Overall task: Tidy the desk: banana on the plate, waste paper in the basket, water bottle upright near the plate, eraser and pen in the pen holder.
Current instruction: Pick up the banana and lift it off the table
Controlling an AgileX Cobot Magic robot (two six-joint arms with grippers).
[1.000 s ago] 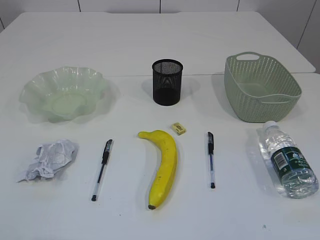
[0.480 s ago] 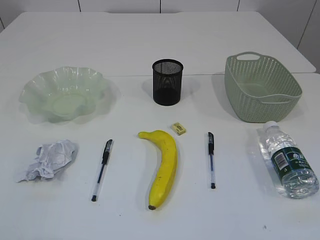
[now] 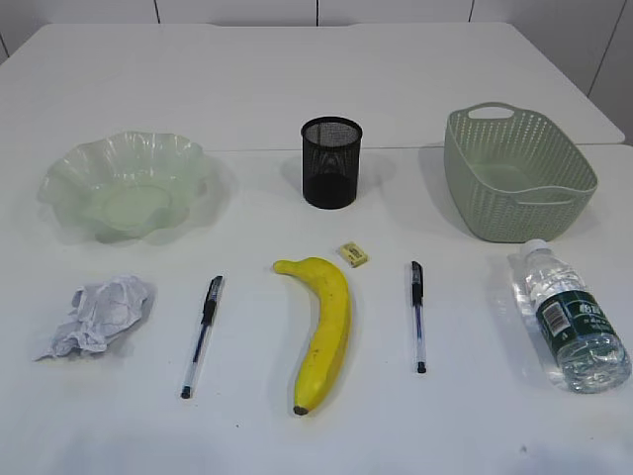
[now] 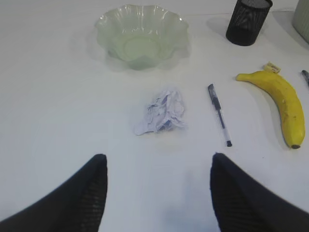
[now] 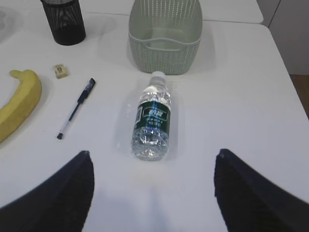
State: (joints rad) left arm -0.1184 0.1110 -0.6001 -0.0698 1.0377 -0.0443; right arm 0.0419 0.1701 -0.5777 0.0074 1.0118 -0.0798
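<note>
9 things are laid out on the table and none of them is where it should end up yet, so I'd say this is right at the start.

My left tool (image 4: pixel 157 193) hangs over the near edge with its fingers (image 4: pixel 89 193) spread apart and nothing between them. It's lined up with the waste paper (image 4: pixel 161 112), a crumpled ball lying near the front left, well apart from the basket (image 3: pixel 517 178) at the far right. That's a long carry across, which is probably why I'm facing it first.

My right tool (image 5: pixel 152 193) is also wide apart and empty, looking straight down the water bottle (image 5: pixel 152 118). The bottle lies on its side, cap pointing at the basket, just in front of it. It has to stand upright near the plate (image 3: pixel 127 183), the frilly green glass dish at the far left, so it's on the wrong side entirely.

The banana (image 3: pixel 322 332) lies in the middle, stem toward the back, with the eraser (image 3: pixel 353 254) just beside its stem end but not touching. 2 pens flank it: the left pen (image 3: pixel 202 334) and the right pen (image 3: pixel 416 315), both pointing roughly away from me. The pen holder (image 3: pixel 331 162), a black mesh cup, stands at the back centre, within reach of either arm I guess.

The spacing leaves room to come down on each item without bumping its neighbour.
</note>
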